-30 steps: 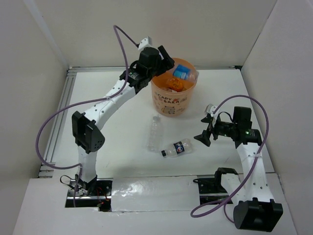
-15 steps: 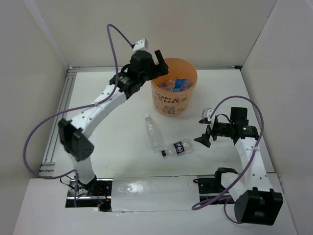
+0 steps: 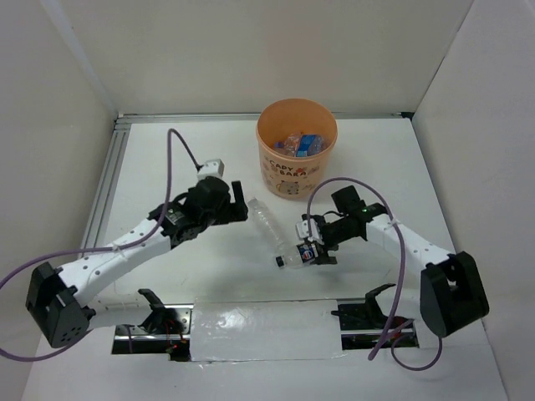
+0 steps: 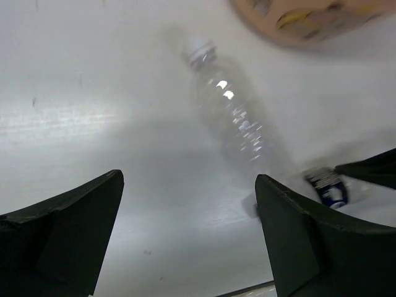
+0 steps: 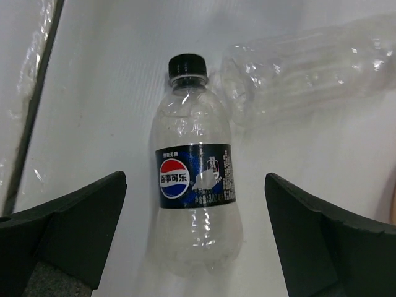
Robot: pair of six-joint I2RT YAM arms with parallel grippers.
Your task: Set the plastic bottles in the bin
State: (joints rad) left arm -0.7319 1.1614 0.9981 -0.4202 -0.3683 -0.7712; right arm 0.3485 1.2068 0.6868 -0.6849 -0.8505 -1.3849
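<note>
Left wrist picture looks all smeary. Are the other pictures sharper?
Left wrist view: yes, the clear bottle and the edge of the bin are blurred; right wrist view: sharp, the print on the labelled bottle reads cleanly; top view: crisp, evenly lit, only soft shadows.

**Readable print: one bottle label and the tub's lettering**

On the dark label (image 5: 195, 176) of the black-capped bottle (image 5: 197, 238) lying on the table, the round red, white and blue Pepsi emblem is seen in the right wrist view, with the Chinese brand name 百事可乐 printed in dark letters across it. Beside the emblem, small white print is found, of which only "300" can be made out. On the side of the bin (image 3: 288, 173), two rows of lettering are seen from above, faintly readable as "CAPY BARA".
</note>
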